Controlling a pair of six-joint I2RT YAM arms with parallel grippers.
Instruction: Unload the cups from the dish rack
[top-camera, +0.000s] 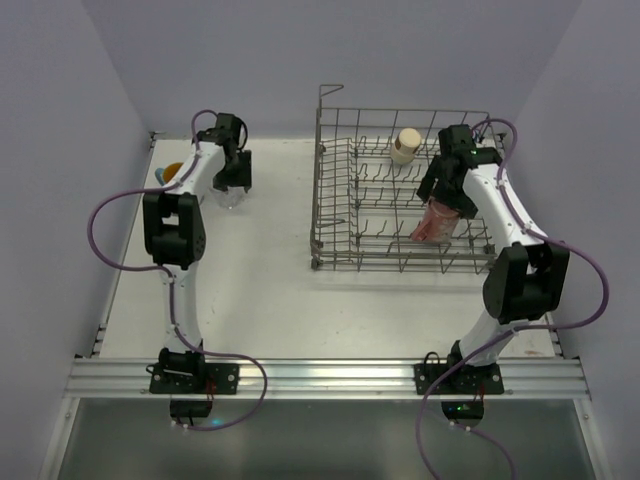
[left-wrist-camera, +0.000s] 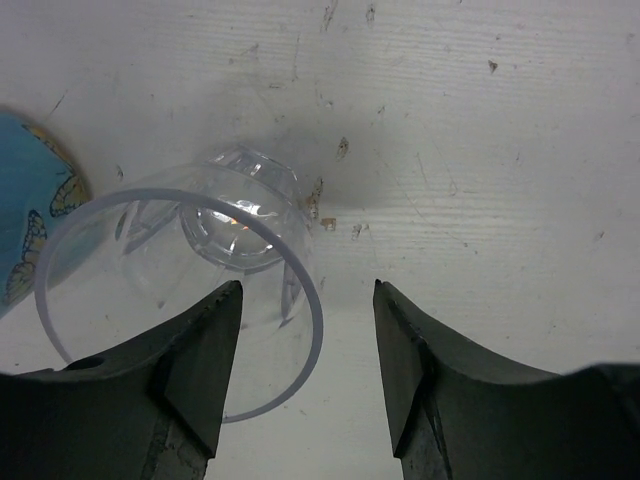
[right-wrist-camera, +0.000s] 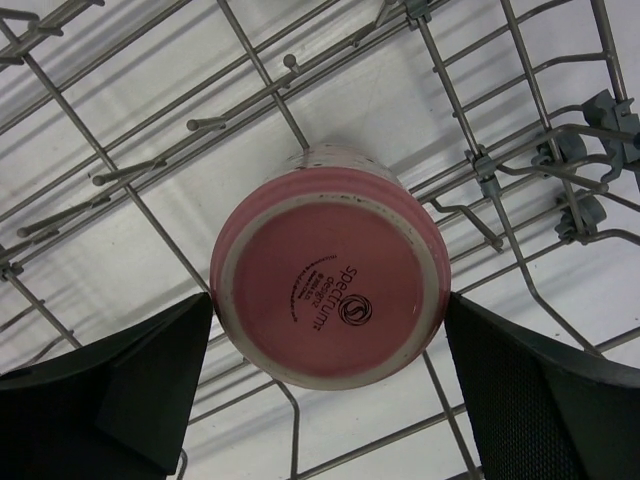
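Note:
The grey wire dish rack (top-camera: 330, 200) stands at the right of the table. A beige cup (top-camera: 405, 145) sits at its back. A pink-red tumbler (top-camera: 435, 222) lies tilted among the prongs, its base (right-wrist-camera: 330, 290) facing the right wrist camera. My right gripper (top-camera: 445, 195) (right-wrist-camera: 328, 300) is open, its fingertips at either side of the tumbler's base. My left gripper (top-camera: 232, 185) (left-wrist-camera: 307, 285) is open above a clear glass (left-wrist-camera: 180, 300) that stands upright on the table; the rim's right edge lies between the fingers. The light blue mug (top-camera: 172, 172) (left-wrist-camera: 25, 220) stands just left of the glass.
Rack prongs and wires (right-wrist-camera: 150, 170) surround the tumbler closely. The rack's tall back corner post (top-camera: 322, 100) rises at its far left. Bare white table (top-camera: 260, 290) lies between the rack and the left arm.

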